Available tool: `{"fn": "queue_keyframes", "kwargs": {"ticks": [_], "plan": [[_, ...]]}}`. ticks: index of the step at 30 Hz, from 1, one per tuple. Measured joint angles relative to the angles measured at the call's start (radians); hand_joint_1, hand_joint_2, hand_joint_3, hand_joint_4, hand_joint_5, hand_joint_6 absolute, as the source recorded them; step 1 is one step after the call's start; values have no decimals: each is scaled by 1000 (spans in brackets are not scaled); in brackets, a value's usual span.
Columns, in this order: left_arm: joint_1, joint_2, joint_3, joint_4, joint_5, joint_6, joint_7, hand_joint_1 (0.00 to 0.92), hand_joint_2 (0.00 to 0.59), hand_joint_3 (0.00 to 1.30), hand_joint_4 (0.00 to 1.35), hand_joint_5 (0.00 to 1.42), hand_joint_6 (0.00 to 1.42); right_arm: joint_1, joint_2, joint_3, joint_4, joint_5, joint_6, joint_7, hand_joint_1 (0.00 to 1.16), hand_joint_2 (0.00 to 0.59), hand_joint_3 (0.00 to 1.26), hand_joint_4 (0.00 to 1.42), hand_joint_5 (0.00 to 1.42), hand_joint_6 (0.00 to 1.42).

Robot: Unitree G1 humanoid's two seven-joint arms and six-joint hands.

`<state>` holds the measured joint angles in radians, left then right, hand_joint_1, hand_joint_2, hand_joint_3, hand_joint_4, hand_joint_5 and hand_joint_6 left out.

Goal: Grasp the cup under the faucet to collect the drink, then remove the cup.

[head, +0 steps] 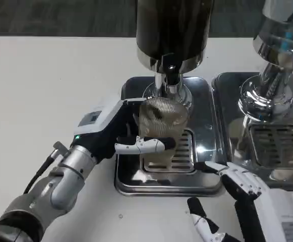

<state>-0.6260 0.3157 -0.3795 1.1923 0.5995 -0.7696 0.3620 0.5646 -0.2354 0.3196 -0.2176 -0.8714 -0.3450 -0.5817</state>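
Under the black faucet nozzle [172, 76] of the dark steel-based dispenser [174, 30], the clear ribbed plastic cup [160, 121] sits over the shiny metal drip tray [207, 126], left hand [121, 132] wrapped around it. Right hand [237, 189] waits near the tray's front edge, fingers apart, holding nothing. Step: collecting. Fill level looks partial, hard to confirm. Next: hold steady, then draw the cup out level.

1 cup [159, 126], 2 dispensers [174, 30] [280, 45], 2 drip trays [207, 126] [227, 101], 2 robot hands [118, 131] [237, 194].
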Motion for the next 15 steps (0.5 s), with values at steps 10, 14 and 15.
{"fn": "queue_keyframes", "kwargs": {"ticks": [10,14,15], "plan": [[-14,-2,2,0,-12,-5,-81,110,69,186,171,341,430,2,13,2,3,3,0,0,482,395,383,373,295,306],[-15,4,2,-6,-24,-10,-109,91,64,108,67,235,318,0,17,3,10,4,0,0,481,396,395,375,307,306],[-15,5,2,-8,-25,-10,-112,90,63,93,50,211,281,0,18,3,12,5,0,0,479,398,396,375,308,306]]}}
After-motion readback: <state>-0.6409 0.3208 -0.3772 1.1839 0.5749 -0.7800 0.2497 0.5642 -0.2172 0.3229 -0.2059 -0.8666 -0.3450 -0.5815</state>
